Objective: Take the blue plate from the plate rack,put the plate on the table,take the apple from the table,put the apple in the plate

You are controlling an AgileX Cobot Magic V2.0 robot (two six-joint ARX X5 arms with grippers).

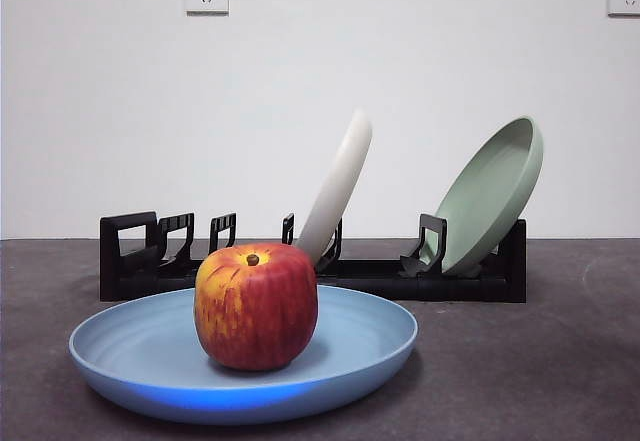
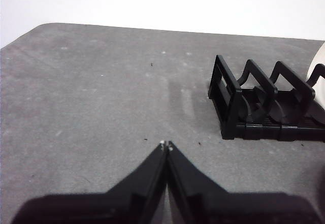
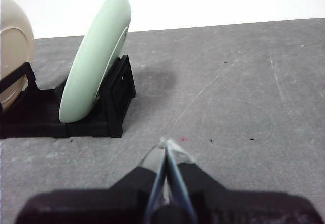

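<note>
The red apple (image 1: 256,306) rests upright in the light-blue plate (image 1: 360,346), which lies flat on the grey table (image 1: 540,361) in front of the black plate rack (image 1: 380,279). Neither gripper appears in the front view. My left gripper (image 2: 166,145) hovers shut over bare table beside the handle end of the plate rack (image 2: 264,107), holding nothing. Over bare table near the other end of the plate rack (image 3: 76,112), my right gripper (image 3: 165,144) is shut and empty too.
A cream-white plate (image 1: 338,186) leans in the rack's middle slots and a pale green plate (image 1: 492,191) leans at its right end. The green plate (image 3: 96,56) and the cream plate (image 3: 14,46) show in the right wrist view. A white wall stands behind the table.
</note>
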